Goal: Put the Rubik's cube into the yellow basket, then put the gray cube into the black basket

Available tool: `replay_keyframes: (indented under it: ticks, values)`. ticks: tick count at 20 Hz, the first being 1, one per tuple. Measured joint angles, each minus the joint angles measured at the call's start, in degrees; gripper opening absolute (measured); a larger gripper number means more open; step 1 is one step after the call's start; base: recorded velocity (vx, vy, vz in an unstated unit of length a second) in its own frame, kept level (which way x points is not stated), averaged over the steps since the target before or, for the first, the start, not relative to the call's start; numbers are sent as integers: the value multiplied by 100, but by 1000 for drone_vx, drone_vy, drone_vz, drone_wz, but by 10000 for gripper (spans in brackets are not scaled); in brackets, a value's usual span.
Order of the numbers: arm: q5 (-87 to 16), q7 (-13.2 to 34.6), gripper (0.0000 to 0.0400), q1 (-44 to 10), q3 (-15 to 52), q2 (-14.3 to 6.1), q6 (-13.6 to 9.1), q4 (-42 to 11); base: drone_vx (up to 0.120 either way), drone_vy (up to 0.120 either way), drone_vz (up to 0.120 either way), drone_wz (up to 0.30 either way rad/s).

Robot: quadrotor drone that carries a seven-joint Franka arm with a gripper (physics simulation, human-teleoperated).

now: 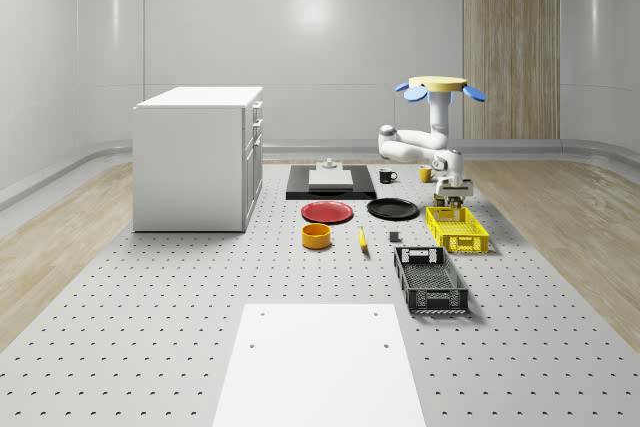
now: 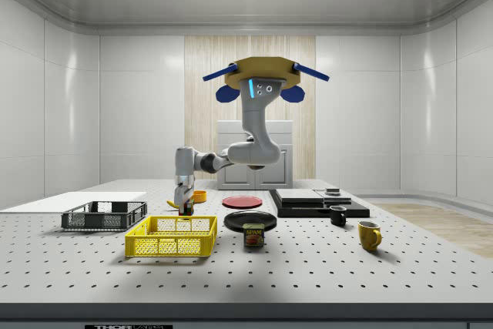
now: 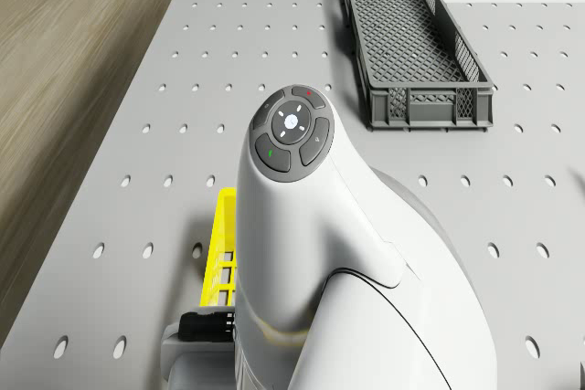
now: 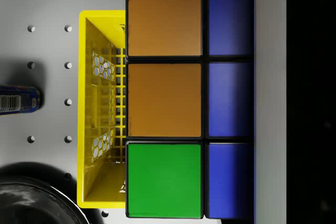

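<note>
The Rubik's cube [image 4: 165, 100], showing orange, green and blue faces close up in the wrist view, is held in my gripper [image 1: 456, 201], which is shut on it. It hangs just above one end of the yellow basket [image 1: 457, 229] [image 4: 100, 103], whose open mesh inside lies under the cube. In the side view the gripper [image 2: 185, 204] sits right over the yellow basket [image 2: 171, 236]. The black basket [image 1: 430, 280] [image 3: 411, 43] lies nearer the whole-scene view's front. A small gray block [image 1: 395, 238] rests on the table to the left of the baskets. The drone [image 1: 440, 87] hovers behind the yellow basket.
A black plate [image 1: 392, 209], red plate [image 1: 327, 212] and orange bowl [image 1: 316, 236] lie left of the yellow basket. A can [image 2: 253, 235], yellow mug [image 2: 369, 234] and black mug [image 2: 337, 215] stand near it. A white cabinet [image 1: 195, 157] is at the whole-scene view's left.
</note>
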Motion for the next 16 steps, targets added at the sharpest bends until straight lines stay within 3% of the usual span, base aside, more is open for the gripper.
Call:
replay_keyframes:
  ticks: [4, 16]
  values:
    - [4, 1, 325, -2, 1, -10, 9, 0, 0, 0, -120, 0]
    - [-709, 21, 325, -131, -768, -14, 300, 169, 0, 0, 0, 0]
